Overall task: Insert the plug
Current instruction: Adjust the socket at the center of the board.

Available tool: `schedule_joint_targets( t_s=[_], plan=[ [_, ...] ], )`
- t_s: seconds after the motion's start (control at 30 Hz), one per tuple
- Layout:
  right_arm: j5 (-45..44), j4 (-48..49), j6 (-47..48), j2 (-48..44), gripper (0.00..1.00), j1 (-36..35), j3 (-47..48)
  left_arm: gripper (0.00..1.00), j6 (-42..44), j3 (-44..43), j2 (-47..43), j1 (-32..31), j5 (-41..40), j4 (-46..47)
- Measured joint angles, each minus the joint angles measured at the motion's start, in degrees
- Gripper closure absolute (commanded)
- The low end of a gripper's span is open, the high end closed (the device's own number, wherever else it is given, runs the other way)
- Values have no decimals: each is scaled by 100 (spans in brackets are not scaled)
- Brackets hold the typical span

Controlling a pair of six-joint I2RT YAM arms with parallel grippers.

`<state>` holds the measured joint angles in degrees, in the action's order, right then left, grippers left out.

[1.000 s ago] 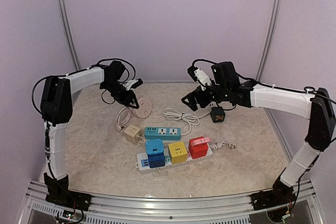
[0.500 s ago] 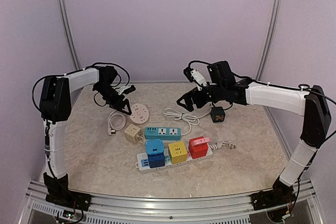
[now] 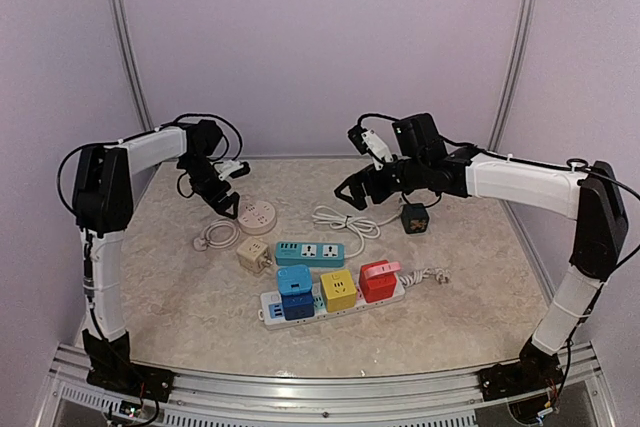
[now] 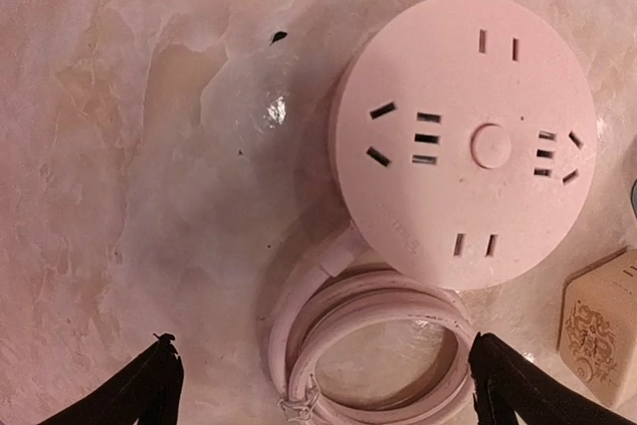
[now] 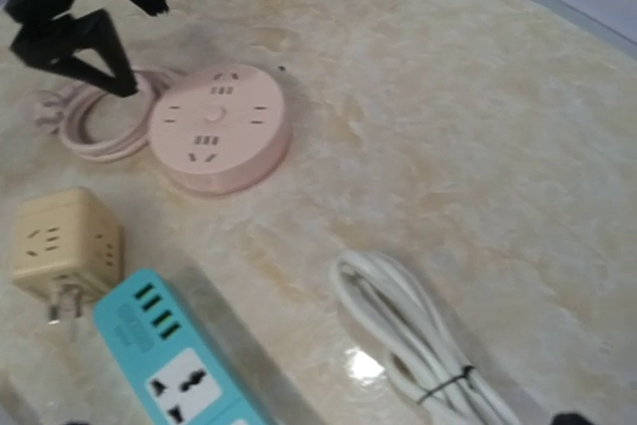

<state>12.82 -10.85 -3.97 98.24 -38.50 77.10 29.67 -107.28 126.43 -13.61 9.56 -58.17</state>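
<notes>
A round pink socket [image 3: 259, 215] lies flat at the back left, and its face takes up the upper right of the left wrist view [image 4: 466, 136]. Its coiled pink cord [image 4: 373, 345] lies beside it, and the cord's plug [image 3: 203, 241] rests on the table at the coil's left end. My left gripper [image 3: 226, 199] hangs open just above the coil, its gripper [image 4: 323, 395] straddling the loop and holding nothing. My right gripper [image 3: 356, 191] hovers open and empty over a tied white cord [image 5: 418, 340]. A beige cube adapter [image 5: 62, 246] lies on its side with its prongs showing.
A teal power strip [image 3: 309, 253] lies mid-table. In front of it, a white strip [image 3: 268, 309] carries blue [image 3: 296, 293], yellow [image 3: 338, 289] and red [image 3: 378, 281] cube adapters. A black cube [image 3: 414, 218] sits at the right. Walls close in the back and sides.
My left gripper went from shut to open and let go of the pink socket's cord. Socket and coil ended up further left on the table. My right arm barely shifted.
</notes>
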Motion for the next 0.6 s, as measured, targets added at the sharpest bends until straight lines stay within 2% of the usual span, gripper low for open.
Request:
schedule_joint_targets(
  t_s=[0.23, 0.4, 0.6],
  plan=[
    [-304, -55, 2, 0, 0, 0, 0, 1, 129, -258, 28, -640, -509, 203],
    [-409, -153, 0, 0, 0, 0, 0, 1, -2, -708, 337, -949, -323, 264],
    [-417, -227, 0, 0, 0, 0, 0, 1, -310, -1025, 898, -957, -114, 315]
  ],
)
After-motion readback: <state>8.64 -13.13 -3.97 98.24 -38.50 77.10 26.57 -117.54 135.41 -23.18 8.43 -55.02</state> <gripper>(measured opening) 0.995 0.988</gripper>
